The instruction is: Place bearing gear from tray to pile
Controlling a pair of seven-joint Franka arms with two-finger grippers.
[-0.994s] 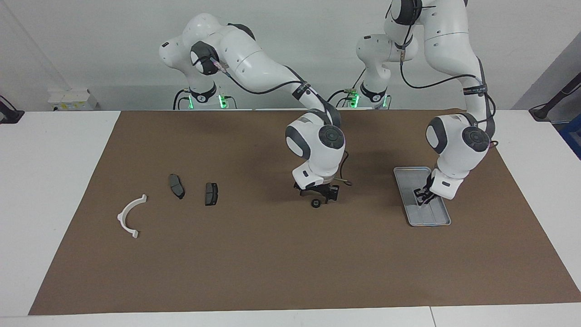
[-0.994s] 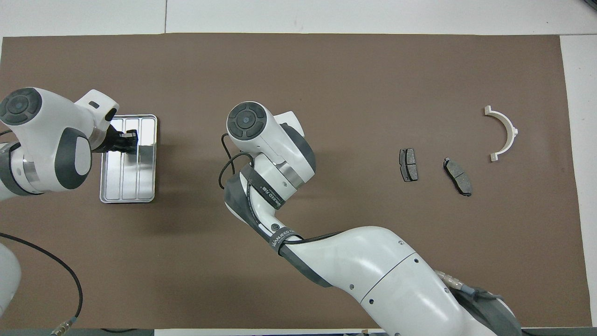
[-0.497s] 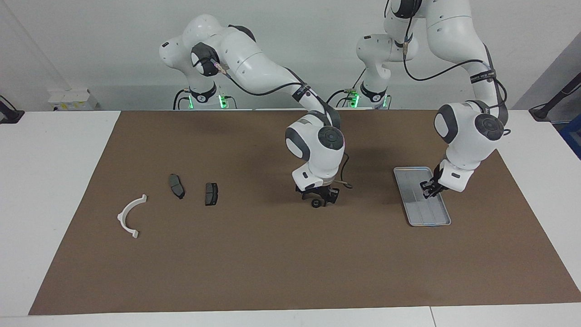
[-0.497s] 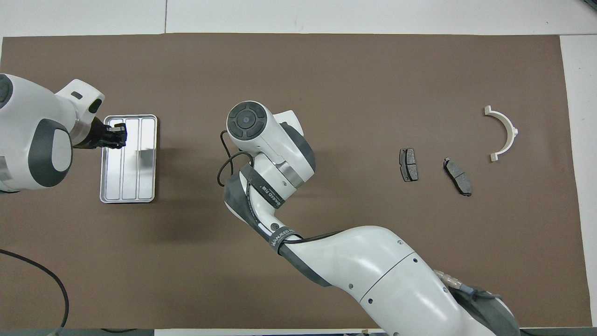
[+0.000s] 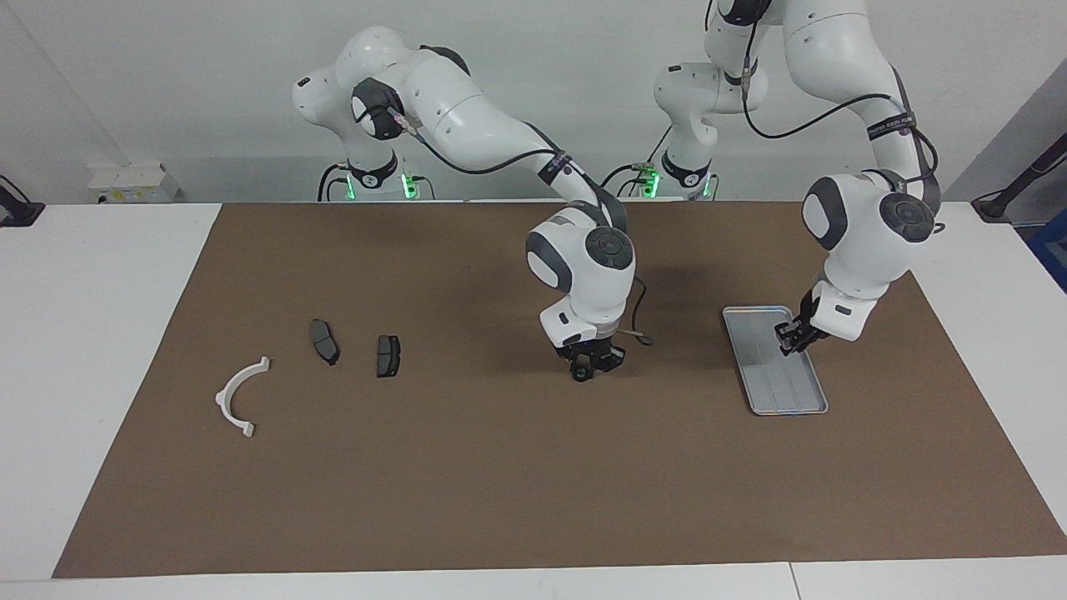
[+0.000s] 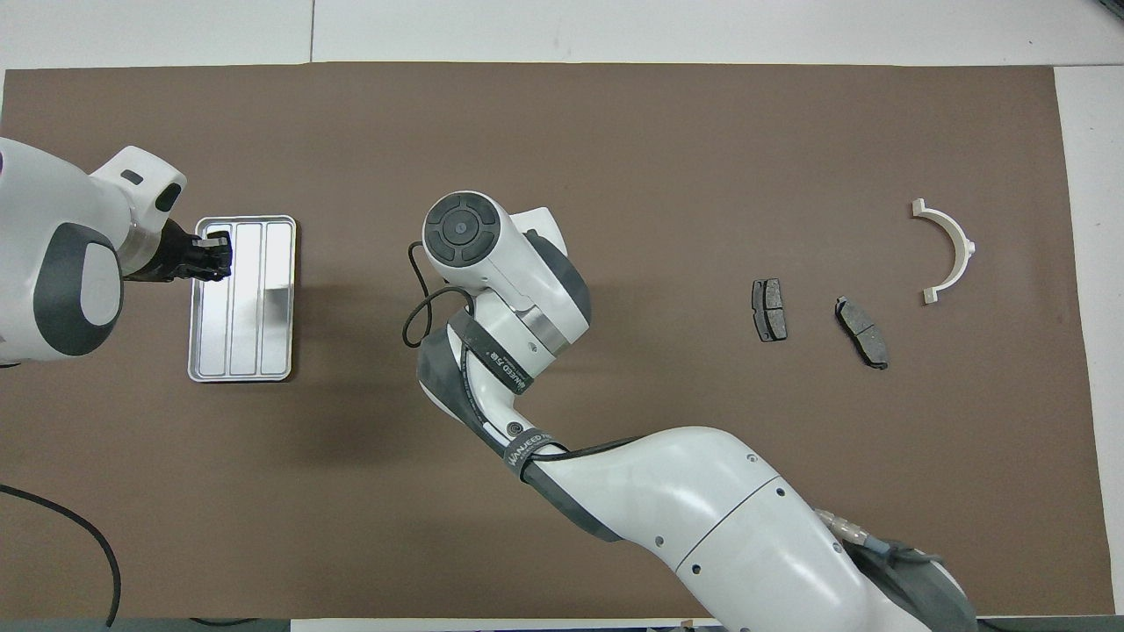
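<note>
The bearing gear (image 5: 581,373), a small dark ring, sits on the brown mat mid-table, apart from the tray. My right gripper (image 5: 588,365) is down on it, fingers drawn in against the gear. In the overhead view the right wrist (image 6: 492,263) hides both. The silver tray (image 5: 779,387) (image 6: 263,307) lies toward the left arm's end with nothing in it. My left gripper (image 5: 792,337) (image 6: 213,260) hangs closed on a small part over the tray's rim. The pile is a white bracket (image 5: 237,398) (image 6: 948,250) and two dark pads (image 5: 323,341) (image 5: 388,355) toward the right arm's end.
The brown mat (image 5: 500,483) covers most of the white table. A black cable (image 5: 638,333) loops beside the right wrist. Bare mat lies between the gear and the nearer pad (image 6: 769,309).
The right gripper's fingers have closed in on the bearing gear. The left gripper has risen over the tray's rim at the left arm's end.
</note>
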